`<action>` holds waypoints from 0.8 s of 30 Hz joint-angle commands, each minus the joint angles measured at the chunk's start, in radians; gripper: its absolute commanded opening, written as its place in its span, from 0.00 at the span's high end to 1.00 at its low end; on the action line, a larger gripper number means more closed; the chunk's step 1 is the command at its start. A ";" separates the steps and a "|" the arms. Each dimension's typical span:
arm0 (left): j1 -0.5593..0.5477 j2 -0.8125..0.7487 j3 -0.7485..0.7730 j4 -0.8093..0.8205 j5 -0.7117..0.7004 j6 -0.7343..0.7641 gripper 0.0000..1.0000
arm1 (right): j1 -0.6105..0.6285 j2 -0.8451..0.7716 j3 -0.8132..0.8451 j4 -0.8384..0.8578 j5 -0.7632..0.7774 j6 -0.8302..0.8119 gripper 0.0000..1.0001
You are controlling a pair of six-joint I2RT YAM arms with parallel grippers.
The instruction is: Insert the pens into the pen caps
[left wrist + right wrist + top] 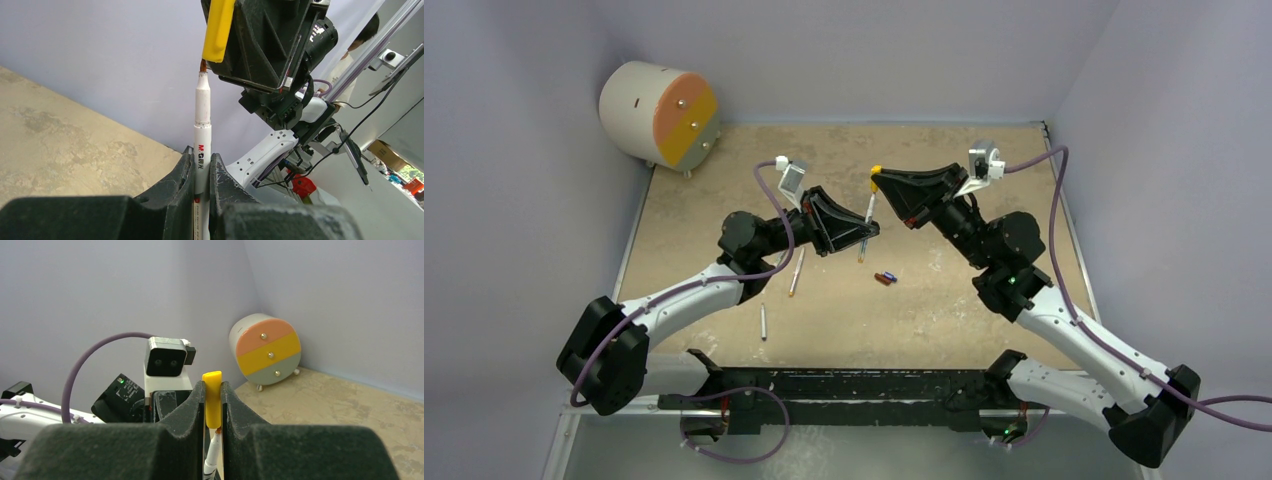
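My left gripper [867, 231] [202, 165] is shut on a white pen [870, 212] [202, 120], which stands upright with its orange-brown tip up. The tip sits right at the mouth of the yellow pen cap [876, 171] [218, 30] [212, 400]. My right gripper [880, 181] [212, 390] is shut on that cap just above the pen [212, 455], mid-table. Three more pens [796, 272] [763, 321] lie on the table to the left. A red-brown cap [882, 279] and a blue cap [892, 277] lie together below the grippers. A black cap is not in view.
A round drawer unit [659, 113] [265, 350] with orange, yellow and grey bands stands in the back left corner. Grey walls close the table at the back and on both sides. Purple cables [1054, 210] loop off both wrists.
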 commanded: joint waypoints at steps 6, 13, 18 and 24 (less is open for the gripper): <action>-0.001 -0.022 0.040 0.037 0.007 0.017 1.00 | 0.000 -0.021 0.001 0.050 -0.005 0.013 1.00; -0.001 -0.029 0.040 0.025 0.012 0.019 1.00 | 0.000 -0.023 0.016 0.049 0.005 0.004 1.00; -0.001 -0.029 0.038 0.024 0.019 0.020 1.00 | 0.001 -0.038 0.024 0.043 0.022 -0.011 1.00; -0.001 -0.031 0.039 0.024 0.015 0.023 1.00 | -0.001 -0.037 0.019 0.029 0.018 -0.012 1.00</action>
